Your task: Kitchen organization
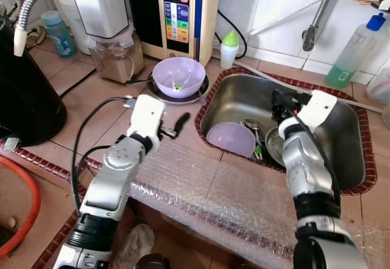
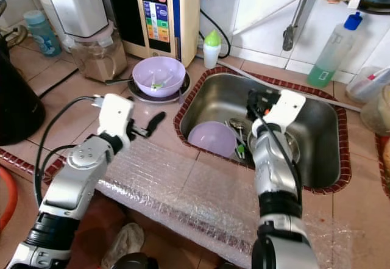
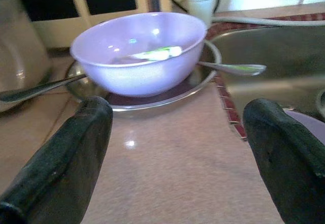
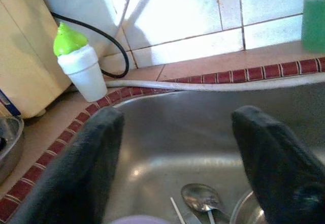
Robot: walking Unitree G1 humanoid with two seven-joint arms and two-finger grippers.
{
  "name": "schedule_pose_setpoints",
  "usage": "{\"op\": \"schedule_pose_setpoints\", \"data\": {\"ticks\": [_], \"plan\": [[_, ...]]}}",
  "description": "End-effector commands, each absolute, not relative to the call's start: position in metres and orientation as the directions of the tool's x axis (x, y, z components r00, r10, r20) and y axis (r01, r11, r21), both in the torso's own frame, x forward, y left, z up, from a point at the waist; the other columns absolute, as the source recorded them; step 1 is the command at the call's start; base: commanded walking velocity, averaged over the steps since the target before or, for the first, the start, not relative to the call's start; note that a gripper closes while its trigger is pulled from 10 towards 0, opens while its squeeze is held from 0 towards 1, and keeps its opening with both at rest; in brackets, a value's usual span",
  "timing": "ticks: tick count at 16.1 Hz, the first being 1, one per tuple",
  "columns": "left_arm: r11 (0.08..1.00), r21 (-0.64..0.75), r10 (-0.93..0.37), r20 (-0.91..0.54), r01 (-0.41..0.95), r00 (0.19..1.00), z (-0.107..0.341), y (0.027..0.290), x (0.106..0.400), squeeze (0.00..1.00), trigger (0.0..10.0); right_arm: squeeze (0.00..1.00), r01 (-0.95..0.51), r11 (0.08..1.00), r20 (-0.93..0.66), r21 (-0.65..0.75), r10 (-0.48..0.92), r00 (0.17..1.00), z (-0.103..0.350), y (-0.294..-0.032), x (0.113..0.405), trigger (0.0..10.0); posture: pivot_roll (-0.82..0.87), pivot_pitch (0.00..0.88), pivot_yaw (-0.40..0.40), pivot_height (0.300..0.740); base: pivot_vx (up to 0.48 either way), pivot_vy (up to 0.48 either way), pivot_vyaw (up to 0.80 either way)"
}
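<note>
Purple bowl [image 1: 178, 76] upright on a metal plate [image 1: 198, 93], on the counter [image 1: 91, 104] just left of the sink [image 1: 350, 159]. Inside it, a small green and white item, too small to name. Spoon [image 3: 238, 68] resting on the plate's rim, lengthwise across the plate, its handle end jutting toward the sink. Second handle [image 3: 35, 88] sticking out from the plate's opposite side, toward the blender jar [image 1: 116, 58].

Left gripper [image 1: 172, 129] low over the counter just short of the plate, pointed at the bowl, fingers [image 3: 61, 168] wide apart and holding nothing.

In the sink: another purple bowl [image 1: 230, 139] at the near left, a loose spoon [image 4: 200, 196] and other cutlery beside it, and a metal dish [image 1: 272, 144] partly hidden by the right arm. Right gripper [image 4: 177, 158] held level over the basin above that cutlery, fingers [image 4: 86, 168] spread, empty.

Behind the purple bowl, a water unit [image 1: 180, 13] with a coloured panel; beside it a small white bottle with green cap [image 1: 229, 48]. Grey hose [image 4: 228, 86] lying along the sink's back rim. Soap bottle [image 1: 356, 52] with green liquid and blue cap at the back right, against white wall tiles. Counter of reddish tiles with a red mosaic edge round the sink; bubble wrap [image 1: 207, 190] laid over the near edge. Large black vessel [image 1: 24, 98] at far left.
</note>
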State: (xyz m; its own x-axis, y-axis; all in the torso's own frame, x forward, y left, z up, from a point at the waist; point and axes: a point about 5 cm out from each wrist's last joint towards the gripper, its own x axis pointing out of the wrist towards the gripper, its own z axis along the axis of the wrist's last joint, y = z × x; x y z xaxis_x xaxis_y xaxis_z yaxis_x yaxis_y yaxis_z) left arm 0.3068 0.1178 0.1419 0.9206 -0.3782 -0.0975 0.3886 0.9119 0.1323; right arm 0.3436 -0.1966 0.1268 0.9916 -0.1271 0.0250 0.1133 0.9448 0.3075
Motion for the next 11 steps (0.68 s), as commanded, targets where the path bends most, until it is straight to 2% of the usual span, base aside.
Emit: {"op": "schedule_pose_setpoints", "data": {"ticks": [1, 2, 3, 5, 6, 8, 9, 10, 11], "plan": [[0.927, 0.127, -0.341, -0.101, 0.352, 0.935, 0.139, 0.123, 0.308, 1.00, 10.0, 1.00, 0.072, 0.956, 0.059, 0.284, -0.092, 0.994, 0.134, -0.193, 0.342, 10.0, 0.06, 0.000, 0.012, 0.740, 0.000, 0.000, 0.00], [0.927, 0.127, -0.341, -0.101, 0.352, 0.935, 0.139, 0.123, 0.308, 1.00, 10.0, 1.00, 0.072, 0.956, 0.059, 0.284, -0.092, 0.994, 0.134, -0.193, 0.342, 10.0, 0.06, 0.000, 0.012, 0.740, 0.000, 0.000, 0.00], [0.966, 0.078, -0.235, -0.136, 0.247, 0.962, 0.132, 0.141, 0.317, 1.00, 10.0, 1.00, -0.073, 0.973, 0.111, 0.219, 0.049, 0.993, 0.140, -0.174, 0.326, 10.0, 0.00, 0.000, 0.041, 0.740, 0.000, 0.000, 0.00], [0.973, 0.065, -0.209, -0.148, 0.220, 0.967, 0.132, 0.148, 0.326, 1.00, 10.0, 0.97, -0.189, 0.967, 0.128, 0.172, 0.168, 0.977, 0.142, -0.160, 0.307, 10.0, -0.03, 0.016, 0.058, 0.740, 0.000, 0.000, 0.00], [0.973, 0.073, -0.207, -0.145, 0.220, 0.967, 0.134, 0.148, 0.330, 1.00, 10.0, 0.00, -0.229, 0.961, 0.127, 0.155, 0.211, 0.969, 0.142, -0.156, 0.301, 10.0, -0.04, 0.020, 0.060, 0.740, 0.000, 0.000, 0.00], [0.971, 0.092, -0.207, -0.155, 0.223, 0.966, 0.135, 0.150, 0.343, 1.00, 10.0, 0.00, -0.286, 0.949, 0.112, 0.135, 0.272, 0.956, 0.141, -0.148, 0.285, 10.0, -0.07, 0.062, 0.072, 0.740, 0.000, 0.000, 0.00], [0.967, 0.102, -0.214, -0.156, 0.231, 0.964, 0.136, 0.149, 0.348, 0.71, 10.0, 0.00, -0.293, 0.948, 0.096, 0.125, 0.282, 0.955, 0.142, -0.147, 0.275, 10.0, -0.09, 0.081, 0.074, 0.740, 0.000, 0.000, 0.00], [0.967, 0.106, -0.216, -0.155, 0.234, 0.964, 0.137, 0.149, 0.350, 0.58, 10.0, 0.00, -0.296, 0.948, 0.092, 0.115, 0.287, 0.954, 0.141, -0.147, 0.273, 10.0, -0.10, 0.087, 0.075, 0.740, 0.000, 0.000, 0.00], [0.964, 0.110, -0.225, -0.146, 0.242, 0.963, 0.140, 0.146, 0.355, 0.12, 10.0, 0.00, -0.304, 0.947, 0.081, 0.099, 0.297, 0.951, 0.142, -0.146, 0.266, 10.0, -0.11, 0.098, 0.076, 0.740, 0.000, 0.000, 0.00]]}}
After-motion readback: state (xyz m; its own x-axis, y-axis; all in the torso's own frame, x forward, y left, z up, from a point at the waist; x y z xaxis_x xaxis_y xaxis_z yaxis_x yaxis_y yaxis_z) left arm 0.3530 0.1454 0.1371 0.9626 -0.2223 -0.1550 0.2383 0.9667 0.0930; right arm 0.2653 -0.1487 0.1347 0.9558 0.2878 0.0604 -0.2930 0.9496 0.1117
